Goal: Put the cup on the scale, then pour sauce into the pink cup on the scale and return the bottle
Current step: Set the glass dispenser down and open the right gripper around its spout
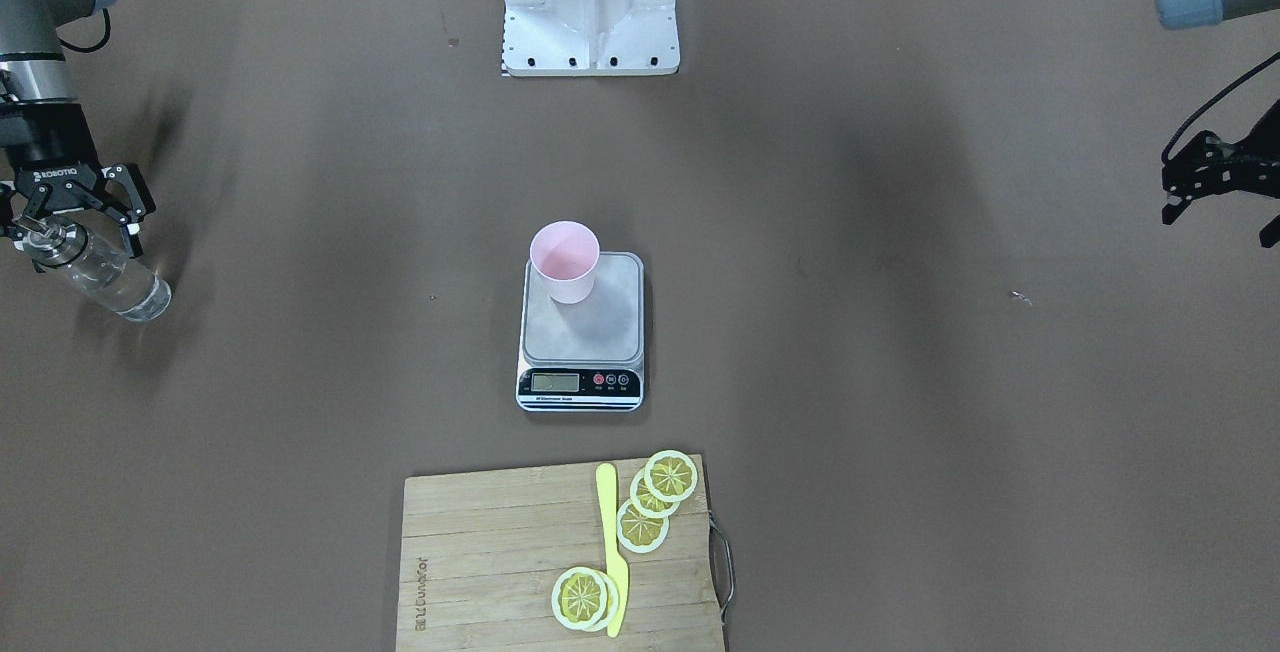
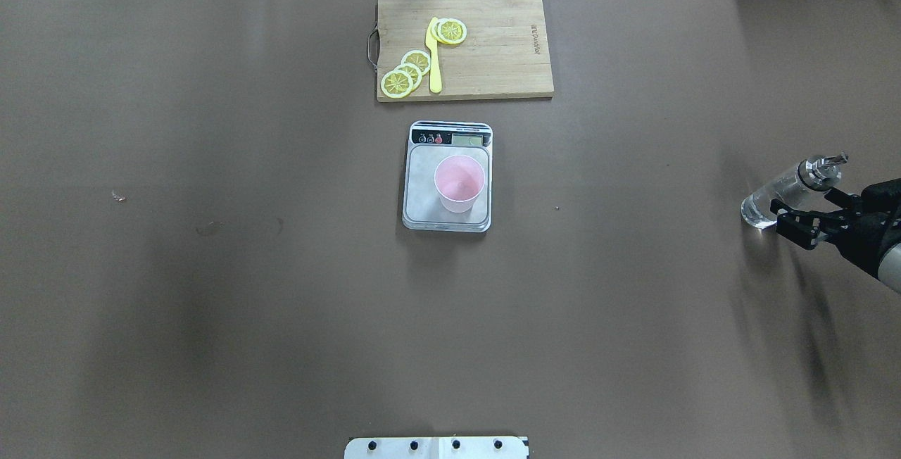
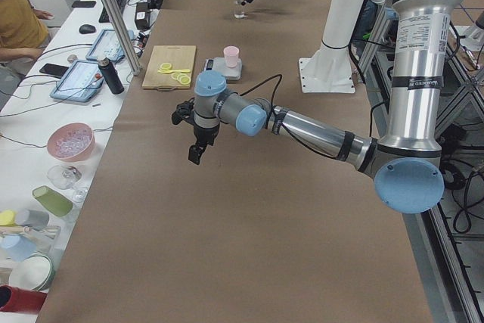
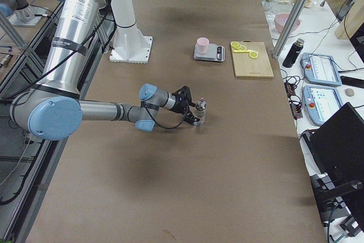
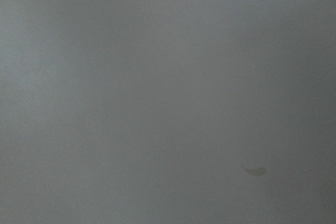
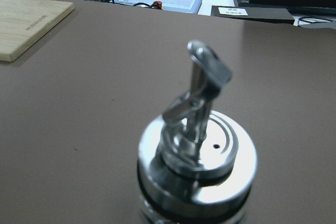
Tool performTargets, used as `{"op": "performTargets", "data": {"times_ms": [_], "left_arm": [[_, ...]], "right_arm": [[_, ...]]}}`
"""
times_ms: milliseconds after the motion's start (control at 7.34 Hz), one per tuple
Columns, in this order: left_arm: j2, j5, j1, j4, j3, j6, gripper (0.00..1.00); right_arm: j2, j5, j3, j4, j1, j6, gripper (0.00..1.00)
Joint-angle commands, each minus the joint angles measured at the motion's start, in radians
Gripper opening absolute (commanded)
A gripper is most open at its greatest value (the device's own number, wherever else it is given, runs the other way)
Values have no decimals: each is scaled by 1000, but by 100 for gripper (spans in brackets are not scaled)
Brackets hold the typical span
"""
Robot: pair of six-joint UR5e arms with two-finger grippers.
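Note:
The pale pink cup (image 1: pixel 565 262) stands upright on the near part of the scale's grey platform (image 1: pixel 600 327); it also shows in the overhead view (image 2: pixel 459 183). I cannot tell whether it holds liquid. The clear bottle (image 1: pixel 110 282) with its silver spout (image 6: pixel 202 103) stands on the table at my far right, with clear liquid in its lower part. My right gripper (image 1: pixel 70 242) is around its upper part, jaws wider than the bottle, open. My left gripper (image 1: pixel 1218 227) hangs open and empty over bare table at my far left, cut by the frame edge.
A wooden cutting board (image 1: pixel 480 562) with lemon slices (image 1: pixel 655 497) and a yellow knife (image 1: pixel 612 552) lies beyond the scale. The robot's white base (image 1: pixel 590 7) is at the near edge. Operator desks with tablets line the far side.

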Motion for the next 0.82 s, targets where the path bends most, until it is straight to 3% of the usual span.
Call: {"op": "performTargets", "data": {"times_ms": [0,681], "left_arm": [[0,0,-1,0,1,0,97],[0,0,-1,2,1,0,97]], "right_arm": [[-13,44,20,-1,1,0,100],[-60,181,52,-8,70,-1,100]]}}
